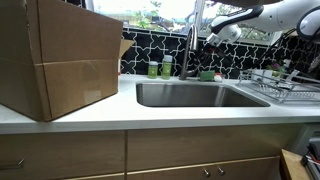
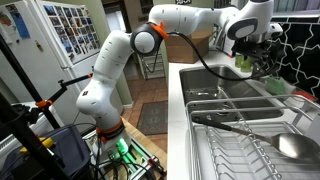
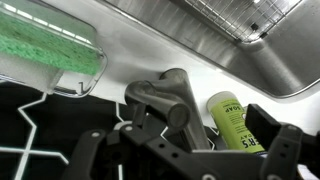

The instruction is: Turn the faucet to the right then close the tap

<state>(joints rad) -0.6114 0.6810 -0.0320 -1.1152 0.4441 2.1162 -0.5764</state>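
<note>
The faucet (image 1: 189, 55) is a slim silvery spout standing behind the sink, rising against the bright window. In the wrist view its metal body and stubby handle (image 3: 160, 95) fill the middle, close to the camera. My gripper (image 3: 185, 150) is open, with one dark finger on each side of the faucet body and a green soap bottle (image 3: 232, 120). It does not grip anything. In both exterior views the gripper (image 1: 214, 36) (image 2: 250, 52) hovers at the faucet by the tiled wall. The faucet is hidden behind the gripper in the exterior view that shows the arm.
Two small green bottles (image 1: 160, 68) stand left of the faucet. A green sponge in a clear plastic holder (image 3: 50, 45) is by the wall. The steel sink (image 1: 195, 95) lies in front. A dish rack (image 1: 278, 84) stands at one side and a big cardboard box (image 1: 60, 55) at the other.
</note>
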